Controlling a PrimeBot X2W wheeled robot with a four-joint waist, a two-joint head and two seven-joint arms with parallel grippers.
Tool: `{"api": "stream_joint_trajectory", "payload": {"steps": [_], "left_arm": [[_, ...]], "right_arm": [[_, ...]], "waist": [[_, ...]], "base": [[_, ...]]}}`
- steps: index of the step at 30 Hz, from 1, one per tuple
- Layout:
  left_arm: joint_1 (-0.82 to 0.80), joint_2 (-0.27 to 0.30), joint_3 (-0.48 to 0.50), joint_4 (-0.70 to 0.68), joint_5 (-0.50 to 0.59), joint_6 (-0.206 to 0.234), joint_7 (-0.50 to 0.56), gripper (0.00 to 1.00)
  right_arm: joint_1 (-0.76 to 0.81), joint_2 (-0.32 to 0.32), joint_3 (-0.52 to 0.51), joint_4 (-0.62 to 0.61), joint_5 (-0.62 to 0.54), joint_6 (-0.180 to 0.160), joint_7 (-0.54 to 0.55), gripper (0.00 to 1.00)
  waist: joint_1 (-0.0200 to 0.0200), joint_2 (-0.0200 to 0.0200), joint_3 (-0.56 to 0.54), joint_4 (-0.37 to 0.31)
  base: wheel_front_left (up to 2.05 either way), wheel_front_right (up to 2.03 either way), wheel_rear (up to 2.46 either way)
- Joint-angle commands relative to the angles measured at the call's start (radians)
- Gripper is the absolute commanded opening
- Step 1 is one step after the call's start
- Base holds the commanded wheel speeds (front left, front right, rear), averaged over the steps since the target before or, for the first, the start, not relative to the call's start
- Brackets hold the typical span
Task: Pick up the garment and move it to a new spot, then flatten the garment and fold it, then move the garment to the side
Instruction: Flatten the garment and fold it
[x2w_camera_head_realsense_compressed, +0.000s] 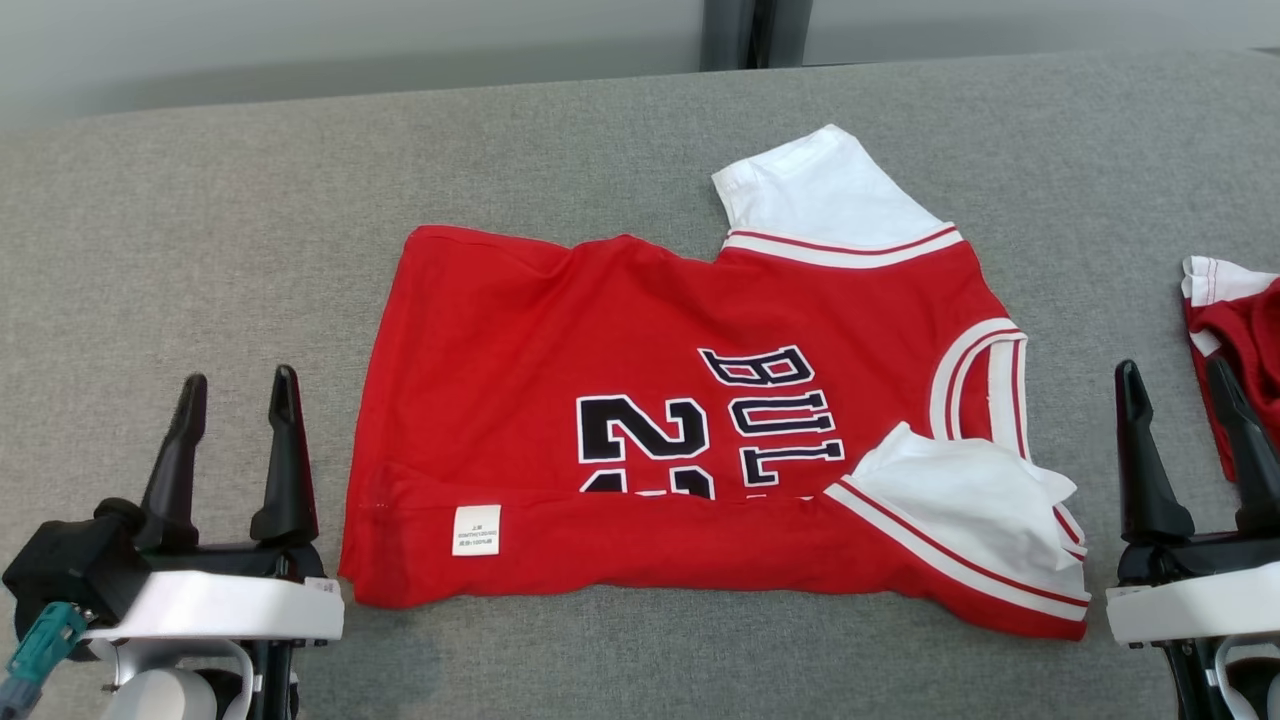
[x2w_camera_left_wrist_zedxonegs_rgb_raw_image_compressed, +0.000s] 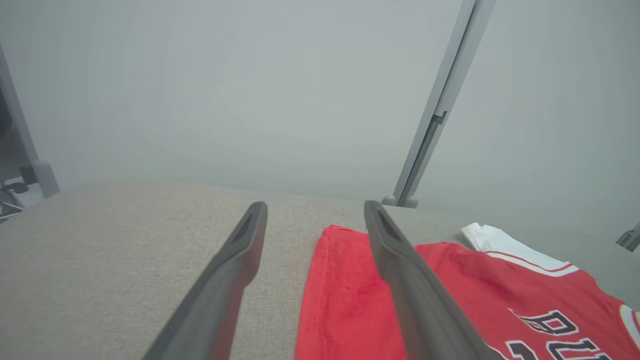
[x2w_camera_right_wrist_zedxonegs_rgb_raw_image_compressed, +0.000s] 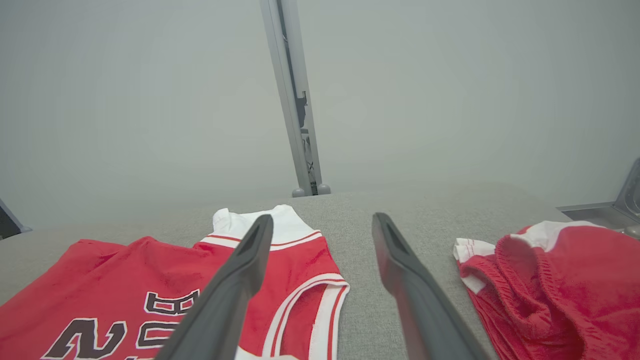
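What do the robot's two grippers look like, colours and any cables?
The left gripper and right gripper each have two long, dark grey, tapering jaws rising from a white, rounded wrist housing. A black block with a teal plug sits beside the left one.

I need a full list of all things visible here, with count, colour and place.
jersey: one, red with white sleeves, middle of the surface
label: one, white, on the jersey's folded near edge
second garment: one, red and white, surface's right edge
surface: one, grey fabric, under everything
post: one, grey, behind the surface
left fingers: two, dark, apart, left of jersey
right fingers: two, dark, apart, right of jersey
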Motion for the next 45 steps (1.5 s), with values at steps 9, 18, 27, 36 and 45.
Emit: {"api": "stream_joint_trajectory", "payload": {"steps": [9,18,27,36,45], "left_arm": [[-0.043,0.031,-0.045,-0.058,0.162,0.051,-0.028,1.00],[-0.049,0.036,-0.062,-0.049,0.173,0.053,-0.011,1.00],[-0.108,0.041,-0.088,-0.038,0.179,0.032,0.010,1.00],[-0.376,0.040,-0.131,0.170,0.081,-0.125,0.156,1.00],[-0.639,0.043,-0.154,0.528,-0.054,-0.289,0.373,1.00]], "right_arm": [[-0.029,-0.001,0.007,-0.039,-0.058,0.000,0.018,1.00],[-0.025,0.004,0.012,-0.030,-0.053,0.000,0.025,1.00],[-0.033,0.004,0.014,-0.037,-0.043,0.000,0.028,1.00],[-0.078,0.006,0.048,-0.027,-0.028,0.000,0.017,1.00],[-0.131,0.012,0.090,0.027,-0.006,0.000,-0.021,1.00]], "waist": [[0.0000,0.0000,-0.027,0.016],[0.0000,0.0000,-0.034,0.021],[0.0000,0.0000,-0.015,0.025],[0.0000,0.0000,0.073,-0.011],[0.0000,0.0000,0.151,-0.089]], "base": [[0.00,0.00,0.00],[0.00,0.00,0.00],[0.00,0.00,0.00],[0.00,0.00,0.00],[0.00,0.00,0.00]]}}
